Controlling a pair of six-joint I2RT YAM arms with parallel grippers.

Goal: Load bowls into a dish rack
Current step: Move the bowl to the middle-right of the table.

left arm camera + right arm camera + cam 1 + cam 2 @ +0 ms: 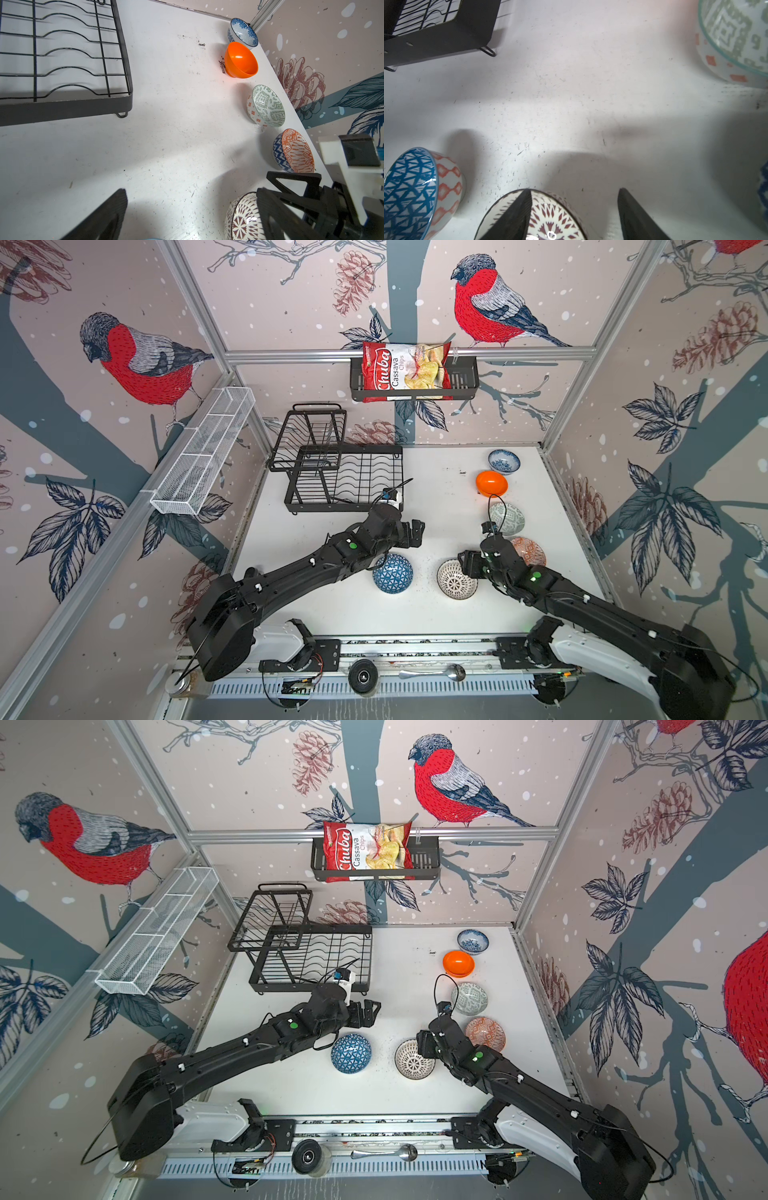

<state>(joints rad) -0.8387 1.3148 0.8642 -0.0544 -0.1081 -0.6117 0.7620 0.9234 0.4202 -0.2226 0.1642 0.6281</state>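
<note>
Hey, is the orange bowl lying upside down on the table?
No, in the left wrist view the orange bowl stands on its base with its opening facing up.

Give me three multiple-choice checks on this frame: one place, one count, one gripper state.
1. The orange bowl sits:
A. alone, apart from the rest
B. between the blue-flower bowl and the grey-green bowl
C. stacked inside another bowl

2. Bowls on the table:
A. four
B. five
C. six

3. The right gripper is:
A. open, fingers straddling the lattice bowl's rim
B. shut on nothing
C. out of view

Key:
1 B, it lies in the row directly between those two.
2 C, those four plus the blue triangle bowl and the red-orange bowl.
3 A, the right wrist view shows one finger over the bowl's inside, the other outside it.
</note>
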